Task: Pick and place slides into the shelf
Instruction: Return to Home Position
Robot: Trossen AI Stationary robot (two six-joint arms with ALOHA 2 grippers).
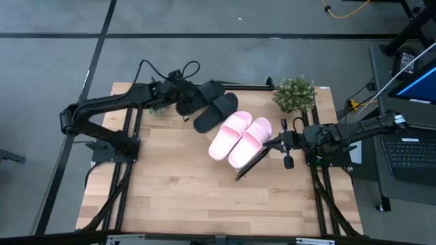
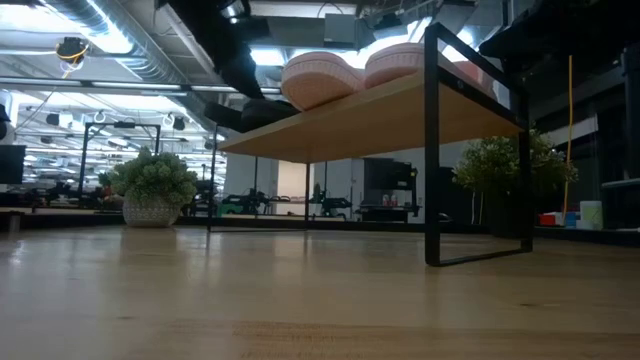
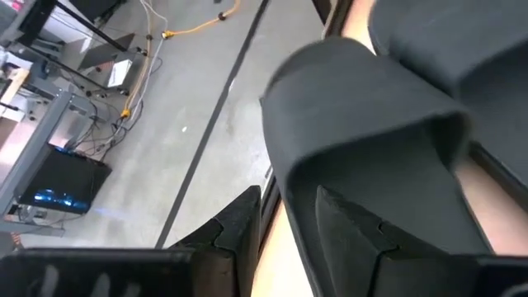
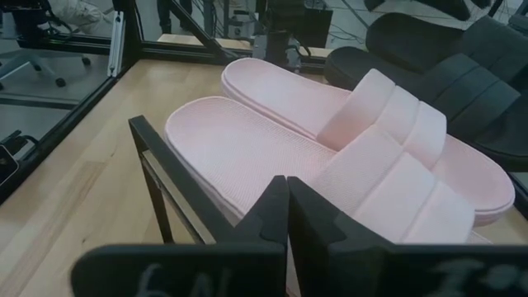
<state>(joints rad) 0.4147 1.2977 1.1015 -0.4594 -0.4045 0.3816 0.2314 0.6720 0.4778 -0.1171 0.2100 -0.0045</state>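
The shelf (image 1: 249, 168) stands slantwise across the table, and its light board (image 2: 380, 120) carries all the slides. The pale pink pair (image 1: 239, 138) lies side by side on its near half, soles down (image 4: 247, 140). The black pair (image 1: 212, 109) lies on its far half. My left gripper (image 1: 182, 104) is at the far black slide (image 3: 371, 124), open, with that slide's rim between its fingers. My right gripper (image 4: 287, 216) is shut, just off the shelf's near end, pointing at the nearer pink slide's side. My left gripper has the far black slide's sole rim (image 3: 299, 239) between its open fingers. One finger (image 3: 355, 235) lies against or right beside the rim. A pale strip of board shows between the rim and the other finger (image 3: 239, 227). The slide rests on the shelf. My right gripper points its shut fingertips (image 4: 285, 194) at the side edge of the nearer pink slide (image 4: 239, 177), above the shelf's black frame; I cannot tell whether they touch it.
A potted plant (image 1: 294, 94) stands at the table's far right corner, and a smaller one (image 1: 158, 107) lies under the left arm. The table's near half (image 1: 204, 204) is bare wood. A laptop (image 1: 412, 153) sits beyond the right edge.
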